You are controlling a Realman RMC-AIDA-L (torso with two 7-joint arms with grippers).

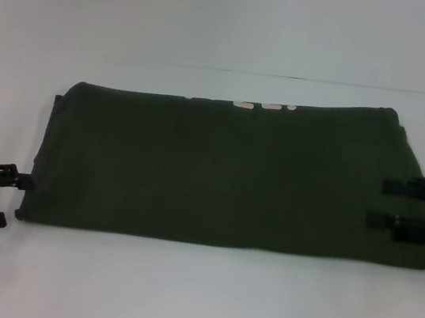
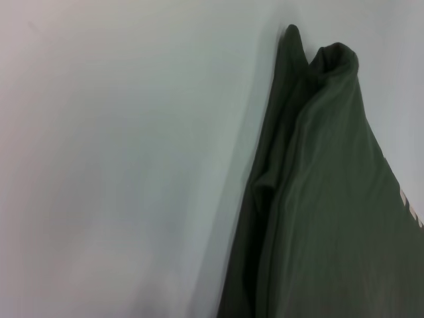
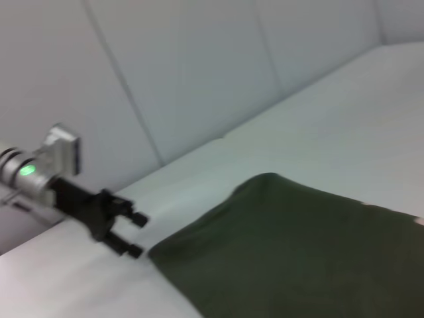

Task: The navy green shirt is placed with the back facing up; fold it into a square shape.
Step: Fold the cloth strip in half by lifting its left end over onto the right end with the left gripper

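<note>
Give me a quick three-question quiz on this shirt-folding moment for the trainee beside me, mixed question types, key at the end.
1. True or false: the navy green shirt lies as a wide strip across the white table, with cream lettering peeking out along its far edge.
2. Which gripper has both fingers over the cloth? A) left gripper B) right gripper C) neither
3. Fill in: the left gripper sits at the shirt's near ____ corner, fingers spread.

Key: 1 true. 2 B; it is open over the shirt's right end. 3 left; its upper finger tip reaches the cloth edge, the lower one lies on the table.
</note>
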